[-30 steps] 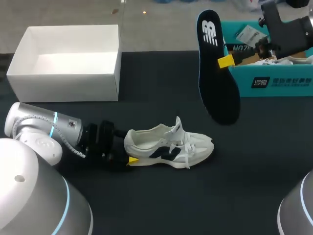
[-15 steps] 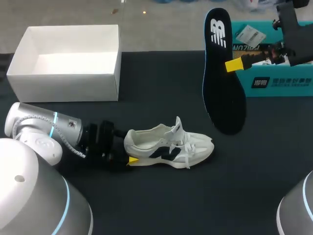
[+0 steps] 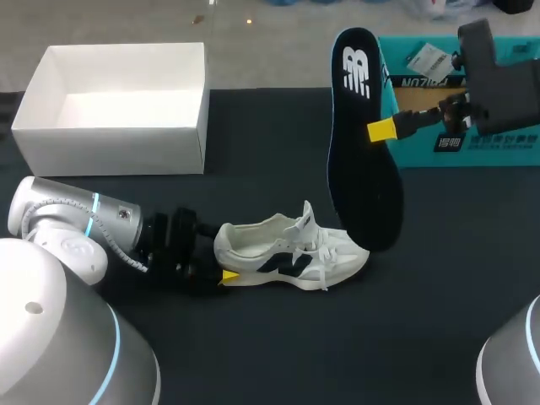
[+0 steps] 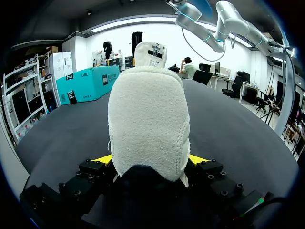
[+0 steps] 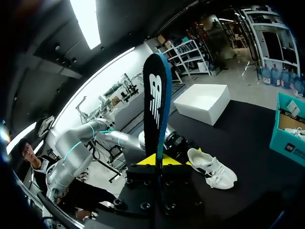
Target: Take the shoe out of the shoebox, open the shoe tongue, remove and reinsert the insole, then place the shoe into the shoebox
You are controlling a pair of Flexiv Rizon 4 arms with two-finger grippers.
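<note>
Left pincer (image 4: 150,160) low, right pincer (image 5: 157,161) high, both clamped.

I'm seeing the shoe (image 3: 291,251) lying mid-frame on the table (image 3: 278,337), my left hand (image 3: 226,275) gripping its heel from the left. My right hand (image 3: 382,129) is holding the insole (image 3: 359,160) upright just above it, between the open box (image 3: 118,105) upper left and the other box (image 3: 485,139) upper right.

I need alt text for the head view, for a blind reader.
The right end effector holds a dark insole on end above the black table, its lower end near the toe of a white shoe, whose heel the left end effector grips. An open white box sits back left, a teal box back right.
</note>
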